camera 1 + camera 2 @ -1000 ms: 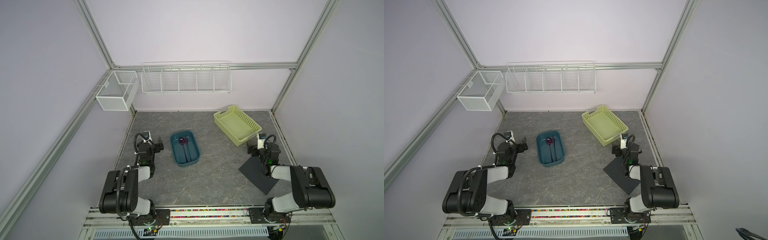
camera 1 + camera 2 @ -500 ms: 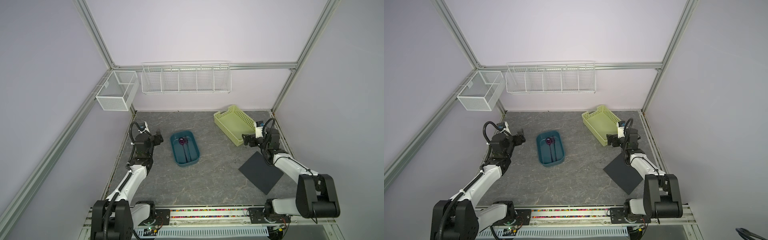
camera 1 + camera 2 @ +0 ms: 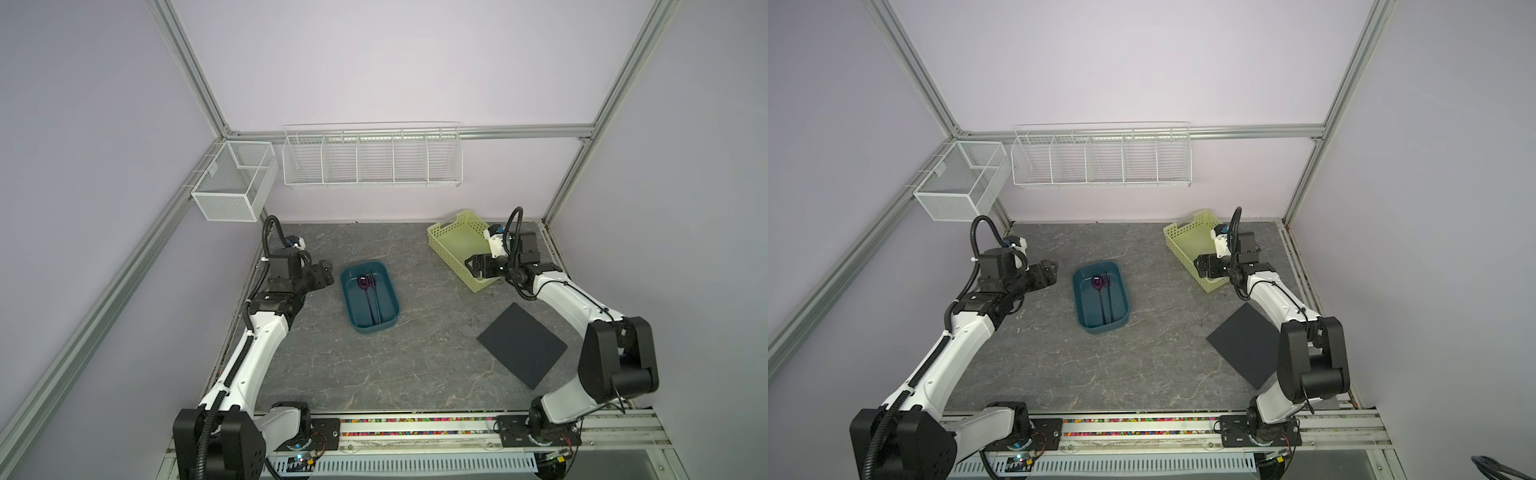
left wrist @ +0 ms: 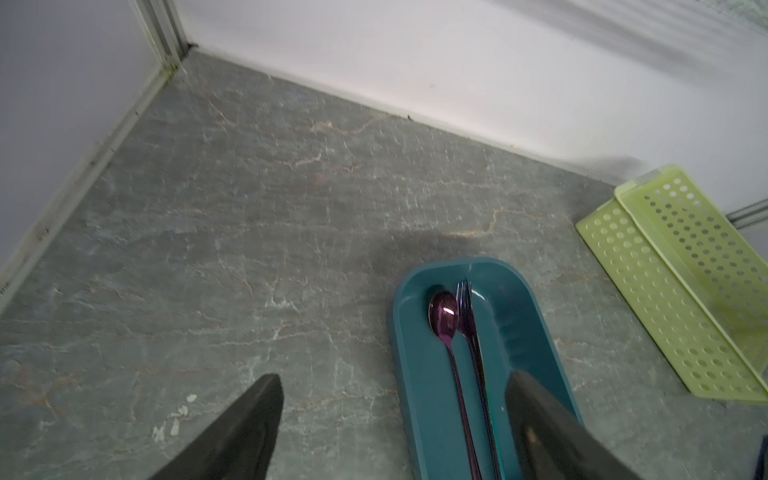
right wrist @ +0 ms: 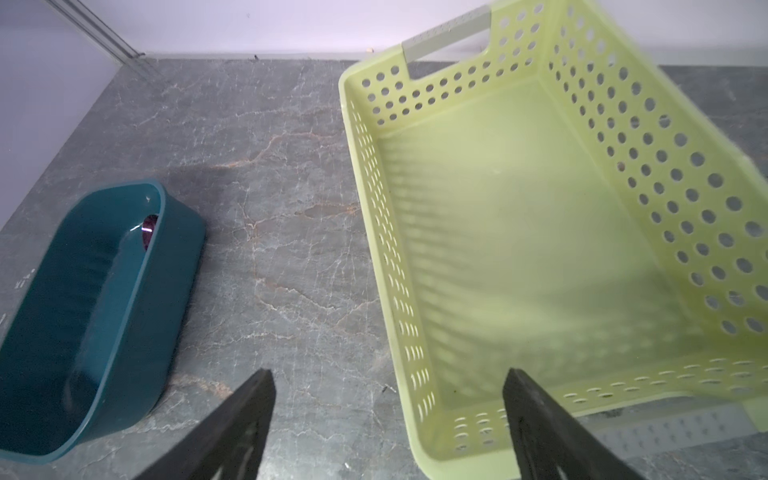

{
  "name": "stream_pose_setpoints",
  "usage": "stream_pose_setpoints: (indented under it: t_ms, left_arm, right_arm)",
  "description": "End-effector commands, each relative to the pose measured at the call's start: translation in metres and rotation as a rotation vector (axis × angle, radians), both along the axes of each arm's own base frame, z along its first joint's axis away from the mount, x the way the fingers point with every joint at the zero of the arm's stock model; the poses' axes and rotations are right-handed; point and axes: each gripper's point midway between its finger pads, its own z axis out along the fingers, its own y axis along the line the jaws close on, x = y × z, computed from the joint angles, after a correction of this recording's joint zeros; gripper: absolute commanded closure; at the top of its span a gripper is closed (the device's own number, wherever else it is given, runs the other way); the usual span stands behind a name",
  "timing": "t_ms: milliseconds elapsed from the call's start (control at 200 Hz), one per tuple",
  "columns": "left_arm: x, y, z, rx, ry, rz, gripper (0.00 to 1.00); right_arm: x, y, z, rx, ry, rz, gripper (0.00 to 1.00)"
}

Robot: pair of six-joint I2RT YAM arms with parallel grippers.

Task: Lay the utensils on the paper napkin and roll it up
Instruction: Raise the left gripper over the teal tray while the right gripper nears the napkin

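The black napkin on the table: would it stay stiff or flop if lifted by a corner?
The paper napkin looks like a thin sheet lying flat, so it would probably droop. It shows almost no thickness, so it is likely very light and may slide on the smooth table when pushed.

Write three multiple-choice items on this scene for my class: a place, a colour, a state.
1. The utensils lie: A on the paper napkin; B in the teal tub; C in the right gripper.
2. The paper napkin is: A white; B purple; C black.
3. The right gripper is: A open and empty; B shut on the utensils; C shut on the paper napkin.
Answers: B, they show inside the tub; C, a matte black sheet; A, its jaws stand apart, gripping nothing.
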Motion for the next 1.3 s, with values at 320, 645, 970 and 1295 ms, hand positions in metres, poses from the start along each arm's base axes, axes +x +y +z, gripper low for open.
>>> stream_pose_setpoints:
  t_ms: [320,645,970,1295]
  left_arm:
    - [-0.014,-0.03,-0.043,-0.002,0.284,-0.153,0.2]
    - [-0.015,-0.037,-0.067,0.01,0.381,-0.224,0.22]
    - [-0.019,-0.028,-0.054,0.029,0.297,-0.173,0.21]
    - [-0.022,-0.036,-0.051,-0.021,0.301,-0.213,0.2]
  right_arm:
    - [-0.089,-0.023,-0.036,-0.099,0.338,-0.13,0.16]
    - [-0.181,-0.02,-0.055,-0.014,0.484,-0.149,0.14]
    - [-0.211,-0.011,-0.077,0.06,0.584,-0.203,0.14]
    - [-0.214,-0.013,-0.104,0.036,0.627,-0.208,0.13]
